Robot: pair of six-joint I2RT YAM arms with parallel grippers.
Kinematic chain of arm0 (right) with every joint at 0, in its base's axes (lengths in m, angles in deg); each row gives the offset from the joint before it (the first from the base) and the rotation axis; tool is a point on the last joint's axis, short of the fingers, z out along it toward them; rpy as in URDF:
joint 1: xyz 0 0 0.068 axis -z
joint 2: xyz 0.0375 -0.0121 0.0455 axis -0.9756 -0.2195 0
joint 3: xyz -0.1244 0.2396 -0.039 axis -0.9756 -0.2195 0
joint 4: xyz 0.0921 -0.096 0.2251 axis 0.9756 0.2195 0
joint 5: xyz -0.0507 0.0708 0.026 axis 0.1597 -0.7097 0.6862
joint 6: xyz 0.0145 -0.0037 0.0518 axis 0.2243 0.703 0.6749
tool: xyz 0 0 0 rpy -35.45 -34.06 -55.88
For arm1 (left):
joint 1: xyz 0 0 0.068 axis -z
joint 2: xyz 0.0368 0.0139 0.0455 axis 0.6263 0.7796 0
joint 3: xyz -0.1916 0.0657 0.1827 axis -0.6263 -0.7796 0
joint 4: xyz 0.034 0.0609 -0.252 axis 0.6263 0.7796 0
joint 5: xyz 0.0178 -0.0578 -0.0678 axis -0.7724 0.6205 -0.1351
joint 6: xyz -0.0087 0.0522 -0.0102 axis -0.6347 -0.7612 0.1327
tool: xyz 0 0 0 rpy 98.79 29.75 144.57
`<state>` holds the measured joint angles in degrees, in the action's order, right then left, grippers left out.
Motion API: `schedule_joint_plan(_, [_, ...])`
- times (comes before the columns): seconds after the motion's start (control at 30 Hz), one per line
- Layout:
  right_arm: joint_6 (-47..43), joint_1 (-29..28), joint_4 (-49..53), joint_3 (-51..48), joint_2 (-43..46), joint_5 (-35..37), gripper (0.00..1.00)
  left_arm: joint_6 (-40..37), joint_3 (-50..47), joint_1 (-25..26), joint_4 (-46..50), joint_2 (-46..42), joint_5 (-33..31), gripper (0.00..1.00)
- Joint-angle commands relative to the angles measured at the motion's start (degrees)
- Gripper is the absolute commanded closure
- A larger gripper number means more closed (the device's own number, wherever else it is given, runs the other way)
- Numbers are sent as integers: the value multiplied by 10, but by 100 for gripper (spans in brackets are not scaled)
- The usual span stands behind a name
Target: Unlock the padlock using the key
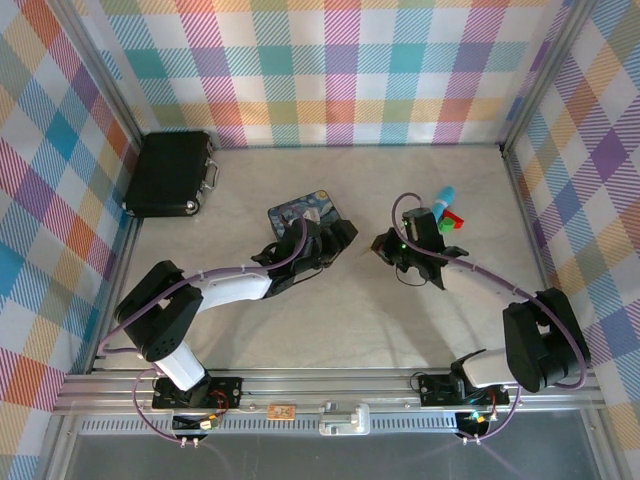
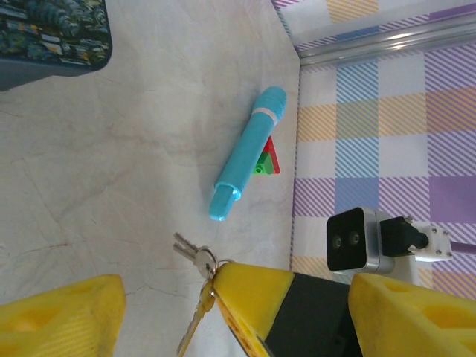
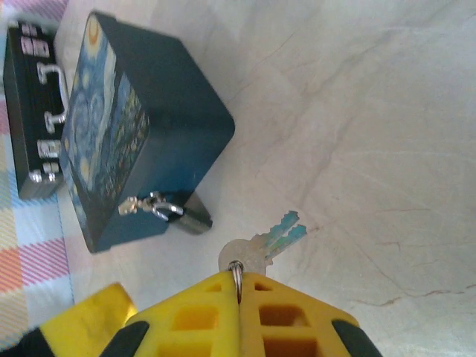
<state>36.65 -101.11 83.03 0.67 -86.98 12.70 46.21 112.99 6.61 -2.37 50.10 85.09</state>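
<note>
Right gripper [image 3: 239, 288] fingers pressed together, pinching the ring [image 3: 236, 271] of the key [image 3: 262, 245] at bottom centre of the right wrist frame. The key sticks out up and to the right past the fingertips, over the table [image 1: 450, 330]; cannot tell if it touches the surface. It looks like two blades stacked.

Padlock [image 3: 187, 216] sits left of the key in the lower left-centre of that frame, with a clear gap between them. The silver shackle hooks the clasp on the blue tin [image 3: 149, 134] and the dark body lies at the foot of the tin wall. Shackle looks shut. Black case [image 3: 37, 111] is behind the tin at the left edge, handle facing the camera.

Left gripper [image 1: 340, 240] is at centre of the top view, just right of the tin and tip to tip with the right gripper. Left fingers [image 2: 59, 316] are spread wide, one in each bottom corner of the left wrist frame, gripping nothing. The right gripper's yellow tip stands between them with the ring; one key points to the upper left and a second key [image 2: 195, 327] hangs down.

Blue pen-like stick [image 2: 249, 152] lies at the middle of the left wrist frame, with a red and green block [image 2: 269, 160] touching its right side near the plaid wall
</note>
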Motion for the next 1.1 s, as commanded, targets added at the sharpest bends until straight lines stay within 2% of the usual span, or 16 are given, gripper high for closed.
schedule_joint_plan(0.0, [49, 2, -54, -4, 24, 42, 100, 15, 2, 13, -41, -3, -16, 32])
schedule_joint_plan(0.07, [50, 2, -54, -4, 29, 46, 100, 19, 6, 14, -50, 4, -14, 37])
schedule_joint_plan(0.23, [67, 2, -76, -14, 33, 46, 100, 35, 18, 16, -65, 25, 2, 40])
schedule_joint_plan(0.33, [80, 2, -98, -20, 31, 44, 100, 39, 24, 18, -76, 33, 8, 47])
schedule_joint_plan(0.63, [89, 2, -114, -17, 24, 39, 100, 47, 31, 21, -85, 45, 14, 59])
schedule_joint_plan(1.07, [100, 2, -125, -18, 20, 38, 100, 52, 42, 24, -101, 60, 27, 67])
